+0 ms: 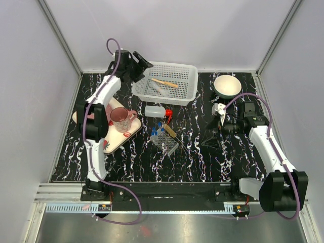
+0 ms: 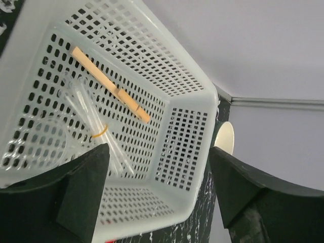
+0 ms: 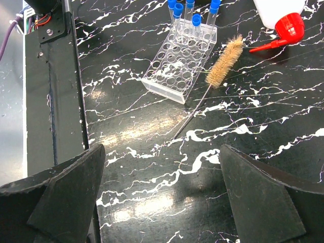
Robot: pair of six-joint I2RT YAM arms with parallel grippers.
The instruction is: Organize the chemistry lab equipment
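Note:
A white perforated basket [image 1: 169,81] at the back holds a wooden stick [image 2: 109,86], clear pipettes [image 2: 96,124] bundled with a yellow band, and a clear round funnel [image 2: 38,142]. My left gripper [image 1: 143,63] is open and empty above the basket's left end; in its wrist view [image 2: 159,187] the basket's near corner lies between the fingers. The tube rack [image 1: 165,140] with blue-capped test tubes [image 3: 195,10] stands mid-table. The red-capped bottle [image 1: 156,111] lies behind it. My right gripper [image 1: 210,137] is open and empty well above the table, right of the rack [image 3: 179,63].
A bristle brush [image 3: 223,63] lies beside the rack. A pink mug [image 1: 120,119] stands on a strawberry-print tray [image 1: 114,142] at the left. A white bowl [image 1: 227,86] sits at the back right, right of the basket.

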